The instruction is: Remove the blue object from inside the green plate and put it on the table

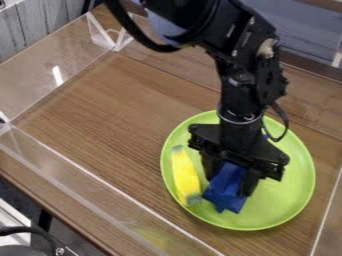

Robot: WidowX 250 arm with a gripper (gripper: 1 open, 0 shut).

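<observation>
The blue object (229, 192) lies inside the green plate (302, 172), at the front right of the table (120, 110). It is a dark-blue elongated block, angled toward the plate's front rim. My black gripper (238, 167) comes straight down over the block's upper end. Its fingers sit on either side of that end and are shut on it. The block's top end is hidden behind the fingers, and its lower end still rests on the plate.
A yellow banana-shaped object (185, 175) lies in the plate, just left of the block and touching it. Low clear acrylic walls (54, 70) border the tabletop. Bare wood stretches left of and behind the plate.
</observation>
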